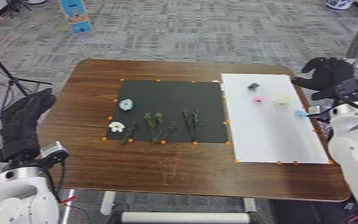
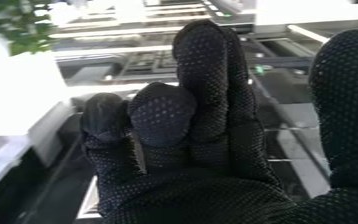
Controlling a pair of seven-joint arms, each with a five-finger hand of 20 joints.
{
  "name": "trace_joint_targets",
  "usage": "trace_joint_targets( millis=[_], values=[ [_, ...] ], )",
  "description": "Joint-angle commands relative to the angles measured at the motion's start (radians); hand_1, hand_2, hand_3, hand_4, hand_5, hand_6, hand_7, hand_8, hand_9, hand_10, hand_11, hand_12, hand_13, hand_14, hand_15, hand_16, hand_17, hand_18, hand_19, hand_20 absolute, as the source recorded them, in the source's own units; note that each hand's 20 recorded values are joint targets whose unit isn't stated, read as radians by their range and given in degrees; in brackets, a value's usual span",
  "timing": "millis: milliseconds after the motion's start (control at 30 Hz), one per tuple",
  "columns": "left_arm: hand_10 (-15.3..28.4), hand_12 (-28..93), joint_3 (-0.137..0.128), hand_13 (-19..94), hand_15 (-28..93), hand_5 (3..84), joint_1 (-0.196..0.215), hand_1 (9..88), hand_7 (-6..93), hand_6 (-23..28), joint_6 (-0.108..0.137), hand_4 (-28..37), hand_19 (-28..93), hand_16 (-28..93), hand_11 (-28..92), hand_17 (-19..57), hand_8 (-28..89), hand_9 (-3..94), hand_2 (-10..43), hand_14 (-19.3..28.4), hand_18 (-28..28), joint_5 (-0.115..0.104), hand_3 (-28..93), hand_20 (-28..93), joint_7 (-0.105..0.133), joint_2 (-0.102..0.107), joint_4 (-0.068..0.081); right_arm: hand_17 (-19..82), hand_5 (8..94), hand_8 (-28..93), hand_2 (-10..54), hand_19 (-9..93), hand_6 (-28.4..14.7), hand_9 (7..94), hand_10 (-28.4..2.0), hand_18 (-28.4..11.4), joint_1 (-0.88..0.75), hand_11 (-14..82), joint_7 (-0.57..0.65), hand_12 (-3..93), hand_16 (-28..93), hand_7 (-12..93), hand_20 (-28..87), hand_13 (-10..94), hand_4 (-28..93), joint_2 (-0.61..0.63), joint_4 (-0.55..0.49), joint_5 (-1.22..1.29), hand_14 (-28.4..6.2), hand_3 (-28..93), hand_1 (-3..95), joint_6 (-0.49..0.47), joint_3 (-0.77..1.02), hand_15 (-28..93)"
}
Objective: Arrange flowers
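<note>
In the head view my left hand [image 1: 26,117] is open off the table's left side. My right hand [image 1: 328,77] is at the table's right edge, beside the white sheet [image 1: 278,135], its fingers relaxed and empty; in the right wrist view the right hand [image 2: 189,185] holds nothing. On the dark mat [image 1: 171,95] lie a pale blue flower [image 1: 126,104], a white flower [image 1: 116,126], and green stems [image 1: 153,125] with thinner stems [image 1: 191,125] to their right. The sheet bears a pink flower [image 1: 258,99], a pale yellow flower [image 1: 281,100], a blue flower [image 1: 301,114] and a small dark object [image 1: 253,86].
Small orange markers line the edges of the mat and the sheet on the brown table [image 1: 171,175]. A black tripod [image 1: 13,80] stands on the floor beyond the left side, and a blue sign [image 1: 76,17] is farther back.
</note>
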Motion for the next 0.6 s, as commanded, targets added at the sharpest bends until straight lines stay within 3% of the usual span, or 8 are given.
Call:
trace_joint_targets(
  millis=[33, 233, 600],
  values=[
    [12.7, 11, -0.014, 41, 19, 52.6, 0.030, 30.8, 19.0, 1.8, -0.014, -26.5, 12, -2, 22, 9.8, -10, 52.5, 17.1, 14.4, 10.3, 0.008, 73, 20, -0.002, -0.017, -0.021, 35, 60.3, -8, -9.5, 85, -1.8, 76.7, -12.5, -25.3, -0.183, 43.0, -0.012, 30.7, 42, 31, 64, 71, -18, 0.034, 0.025, -0.036, -12.8, 66, 31.4, -0.050, 0.054, 72],
    [12.8, 11, -0.027, 42, 19, 52.5, 0.047, 30.8, 19.0, 1.8, -0.026, -26.6, 12, -2, 22, 9.7, -10, 52.5, 17.1, 14.4, 10.4, 0.002, 73, 20, 0.007, -0.018, -0.029, 35, 60.6, -8, -9.5, 85, -1.8, 77.2, -13.1, -25.7, -0.175, 42.6, -0.034, 30.6, 42, 30, 64, 71, -18, 0.036, 0.060, -0.027, -13.1, 66, 28.3, -0.074, 0.044, 72],
    [12.8, 11, -0.008, 42, 19, 52.5, 0.033, 30.8, 18.9, 1.8, -0.029, -26.6, 12, -2, 21, 9.6, -10, 52.7, 17.4, 14.4, 10.4, 0.003, 73, 20, 0.004, -0.023, -0.025, 36, 61.8, -8, -9.5, 85, -1.7, 78.5, -13.3, -25.8, -0.102, 42.6, -0.061, 30.5, 42, 30, 65, 72, -18, 0.049, 0.115, -0.068, -13.2, 66, 27.0, -0.085, 0.014, 73]
  ],
)
